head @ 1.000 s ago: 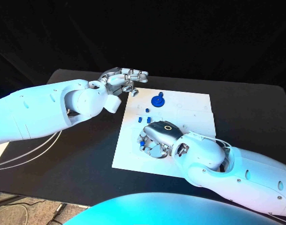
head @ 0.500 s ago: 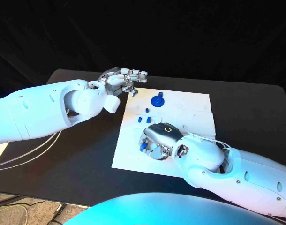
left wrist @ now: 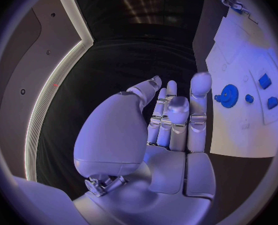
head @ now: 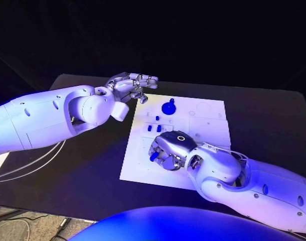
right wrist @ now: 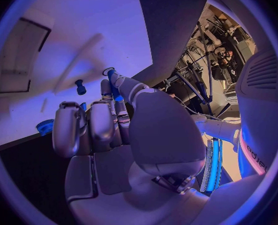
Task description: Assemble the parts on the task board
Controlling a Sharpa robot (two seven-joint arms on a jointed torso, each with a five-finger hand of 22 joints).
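Note:
The white task board (head: 196, 120) lies mid-table. A blue gear (head: 169, 108) stands on its far part, with small blue parts (head: 153, 128) just nearer. My right hand (head: 169, 150) hangs low over the board's near left area, fingers curled, and pinches a small blue part (head: 154, 156) between thumb and finger; the right wrist view shows that part (right wrist: 116, 91) at the thumb. A blue peg (right wrist: 81, 87) stands in the board (right wrist: 64, 45) beyond the fingers. My left hand (head: 128, 84) hovers beyond the board's far left corner, fingers apart and empty. The left wrist view shows the gear (left wrist: 226, 96) beside my left hand (left wrist: 170, 120).
The black table (head: 269, 120) stretches wide to the right of the board and along its left side (head: 95, 150). My left forearm (head: 44, 120) crosses above the table's left edge. Two more small blue parts (left wrist: 264, 80) lie nearer to me than the gear.
My right hand has stayed about in place, and the blue part at its fingers shows more. The left hand has stayed in place.

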